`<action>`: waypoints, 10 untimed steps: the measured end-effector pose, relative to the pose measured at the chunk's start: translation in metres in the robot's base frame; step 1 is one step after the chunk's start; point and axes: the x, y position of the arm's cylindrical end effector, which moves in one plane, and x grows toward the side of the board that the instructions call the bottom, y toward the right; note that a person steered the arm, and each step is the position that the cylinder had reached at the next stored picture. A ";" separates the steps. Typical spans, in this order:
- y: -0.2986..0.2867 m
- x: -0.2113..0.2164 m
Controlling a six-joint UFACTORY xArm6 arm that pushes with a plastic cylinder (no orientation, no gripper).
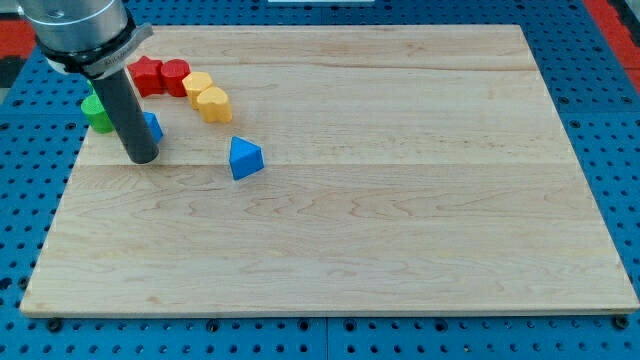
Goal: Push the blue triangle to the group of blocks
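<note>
So the blue triangle [245, 158] is sitting on its own on the wooden desk [400, 200], a bit toward the view's bottom right of the cluster — red star [147, 73], red cylinder [175, 76], two yellow blocks [197, 84] [213, 103], and a green block [97, 113] at the view's left. My tip [141, 158] is down left of the triangle, apart from it, right in front of another blue block [152, 126] it partly hides. No fingers on this rig — just the rod.

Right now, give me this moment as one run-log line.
my tip: view's left of blue triangle, apart | blue triangle: alone, below yellow blocks | group: upper left | status: not yet joined
</note>
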 end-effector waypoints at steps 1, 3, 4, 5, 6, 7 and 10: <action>0.005 0.014; 0.079 0.089; 0.137 0.071; 0.150 0.037; 0.110 0.009; 0.073 -0.014; 0.134 -0.043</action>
